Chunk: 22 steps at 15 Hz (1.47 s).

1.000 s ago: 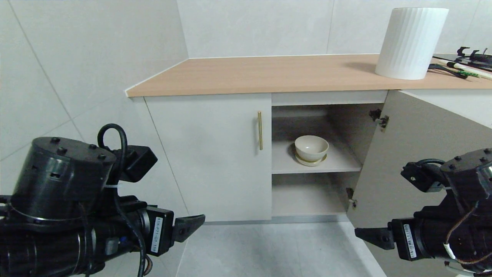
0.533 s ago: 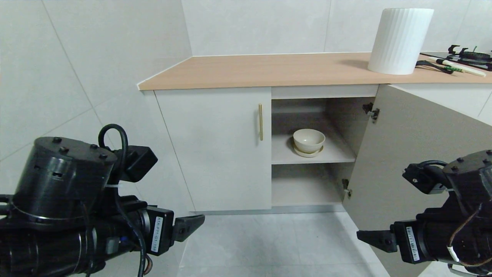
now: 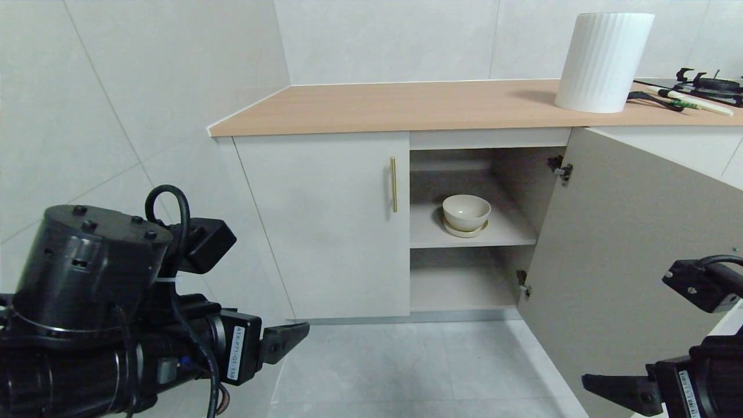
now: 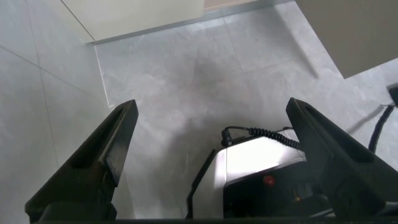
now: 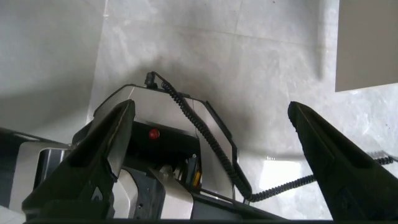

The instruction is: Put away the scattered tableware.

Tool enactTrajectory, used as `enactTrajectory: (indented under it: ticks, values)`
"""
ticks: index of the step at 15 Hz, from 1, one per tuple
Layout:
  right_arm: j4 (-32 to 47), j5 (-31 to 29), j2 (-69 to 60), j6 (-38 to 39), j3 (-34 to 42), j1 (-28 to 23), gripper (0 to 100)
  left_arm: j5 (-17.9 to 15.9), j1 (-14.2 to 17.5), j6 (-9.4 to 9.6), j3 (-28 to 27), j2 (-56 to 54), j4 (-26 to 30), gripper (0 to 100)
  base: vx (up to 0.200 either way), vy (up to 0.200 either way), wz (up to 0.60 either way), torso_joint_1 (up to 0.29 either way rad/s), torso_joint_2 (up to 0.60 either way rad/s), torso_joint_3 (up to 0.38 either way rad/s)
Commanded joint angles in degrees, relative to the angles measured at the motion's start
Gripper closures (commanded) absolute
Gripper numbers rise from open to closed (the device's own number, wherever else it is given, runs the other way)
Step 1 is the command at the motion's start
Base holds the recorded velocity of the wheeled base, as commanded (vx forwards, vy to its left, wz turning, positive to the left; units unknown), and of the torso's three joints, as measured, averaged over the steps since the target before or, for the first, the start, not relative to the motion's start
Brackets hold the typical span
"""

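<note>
Left gripper (image 4: pixel 211 112) and right gripper (image 5: pixel 211 112) hang spread, empty — bowl (image 3: pixel 466 212) apparently stowed on the shelf (image 3: pixel 511 233) ahead, door (image 3: pixel 609 244) open for access.

White ribbed cylindrical container (image 3: pixel 603 61) is standing upright on the light wooden countertop (image 3: pixel 395 107), toward its right end. Slim brass bar handle (image 3: pixel 393 184) is sitting vertically on the closed white cabinet door (image 3: pixel 325 226). Pale grey tiled floor (image 3: pixel 406 371) is lying below, and white wall tiles (image 3: pixel 145 75) are running behind.

Right hand (image 3: pixel 610 389) farther right
</note>
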Motion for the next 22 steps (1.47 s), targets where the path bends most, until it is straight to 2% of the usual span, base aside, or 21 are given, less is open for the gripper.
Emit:
enactTrajectory:
  ticks: [1, 14, 16, 22]
  values:
    - [-0.03, -0.28, -1.59, 0.00, 0.63, 0.01, 0, 0.10, 0.01, -0.03, 0.01, -0.08, 0.06, 0, 0.000, 0.000, 0.00, 0.000, 0.00, 0.000]
    - [2.34, -0.72, -1.33, -0.08, 0.98, -1.49, 0, 0.02, 0.01, -0.03, 0.09, 0.45, -0.03, 0, 0.000, -0.200, 0.00, 0.003, 0.00, 0.006]
    - [2.07, -1.60, -1.68, -3.16, 0.81, -6.85, 0, 0.10, 0.10, -0.03, 0.09, 0.71, -0.03, 0, 0.000, -0.200, 0.00, 0.010, 0.00, 0.000]
    - [-1.44, -1.16, -0.98, -9.31, -2.36, -26.18, 0, 0.10, 0.10, -0.12, 0.01, 0.45, -0.03, 0, 0.000, 0.000, 0.00, 0.000, 0.00, 0.000]
